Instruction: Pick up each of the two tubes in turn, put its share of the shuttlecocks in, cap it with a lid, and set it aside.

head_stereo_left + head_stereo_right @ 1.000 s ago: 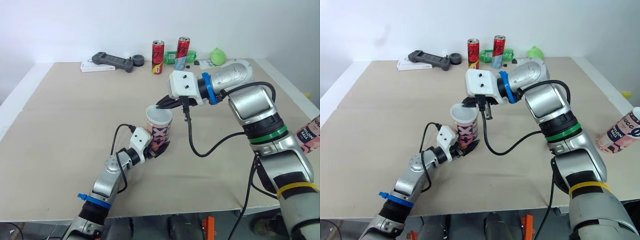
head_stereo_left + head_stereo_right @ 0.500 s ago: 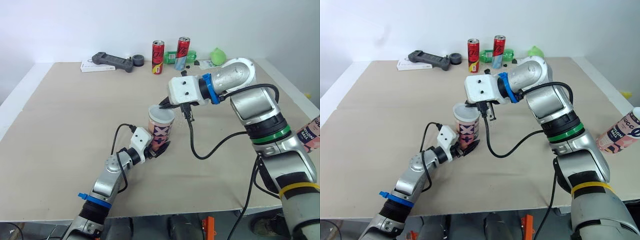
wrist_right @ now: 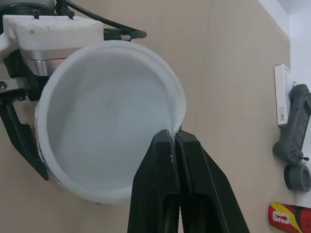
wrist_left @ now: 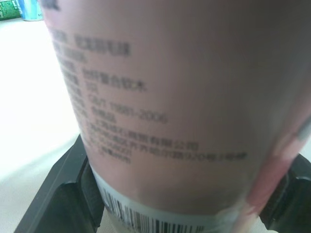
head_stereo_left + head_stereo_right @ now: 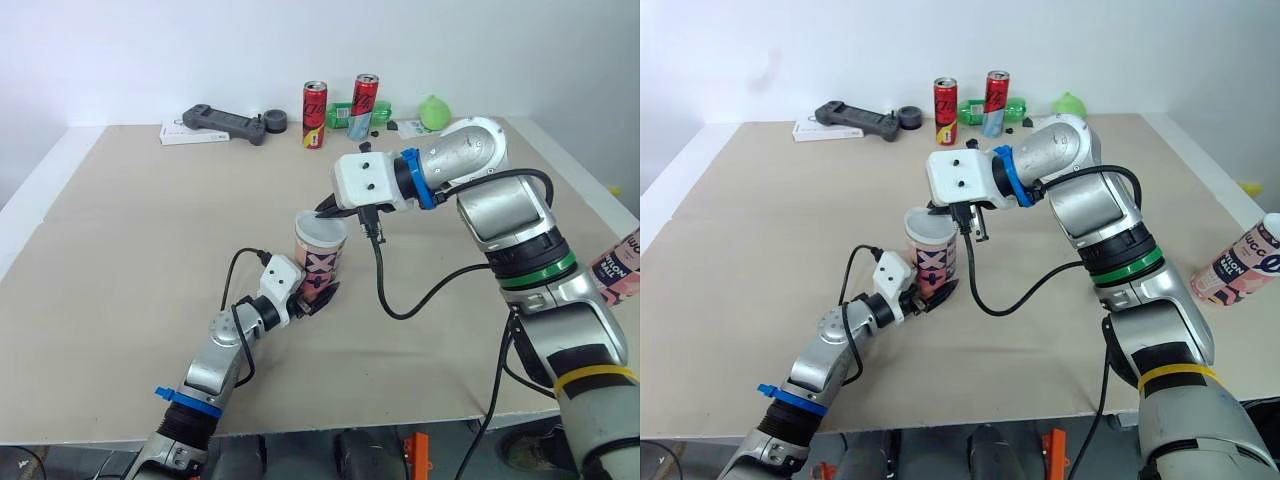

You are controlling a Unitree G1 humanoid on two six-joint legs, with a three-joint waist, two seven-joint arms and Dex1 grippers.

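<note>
A pink printed tube [image 5: 318,268] stands upright at the table's middle, with my left gripper [image 5: 318,297] shut on its lower part; its black fingers [image 4: 58,189] flank the tube [image 4: 170,97] up close. A white lid [image 5: 320,229] sits over the tube's mouth. My right gripper [image 5: 325,210] is shut on the lid's far rim, its tips [image 3: 174,136] pinching the edge of the lid [image 3: 107,136]. The tube's inside is hidden by the lid. A second pink tube [image 5: 1240,262] shows at the far right, just inside the table's edge.
Along the far edge stand two red cans [image 5: 316,115] [image 5: 365,98], a green ball [image 5: 434,111], a grey controller [image 5: 222,123], a black roll [image 5: 277,122] and a white box [image 5: 185,134]. A black cable [image 5: 400,300] hangs from my right wrist.
My right gripper and the lid have stayed in almost the same place over the tube's mouth. The left gripper and tube have stayed put.
</note>
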